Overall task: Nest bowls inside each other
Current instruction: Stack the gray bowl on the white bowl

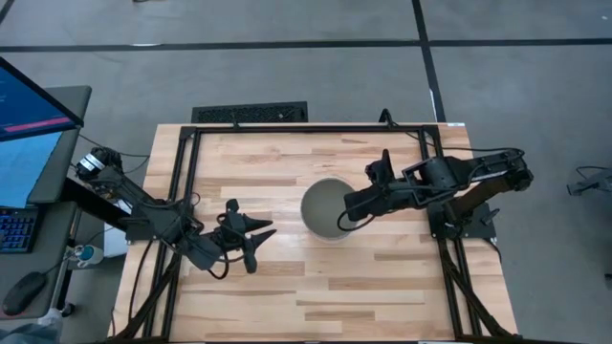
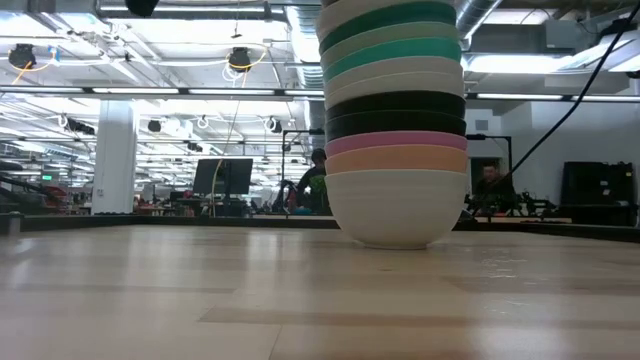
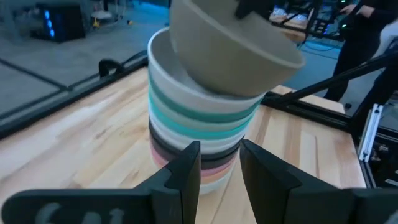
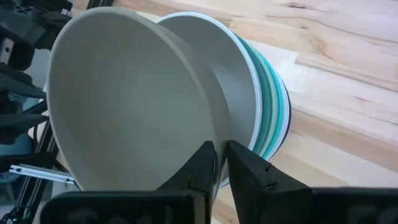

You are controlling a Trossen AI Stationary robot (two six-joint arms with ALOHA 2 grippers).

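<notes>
Tall stack of nested bowls [image 2: 396, 120] at centre of the wooden desk [image 1: 287, 287], right gripper [image 4: 219, 163] jaws pinched on rim of tilted grey-olive bowl [image 4: 130, 99] over the stack, left gripper [image 1: 256, 241] lower left of stack, jaws parted, empty

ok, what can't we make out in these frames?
- Low view: the stack of bowls runs off the top edge, so its top and the grey-olive bowl are missing.
- High view: that bowl hides every bowl under it.
- Right wrist view: the right end effector grips the rim; the bowl blocks the table behind.
</notes>
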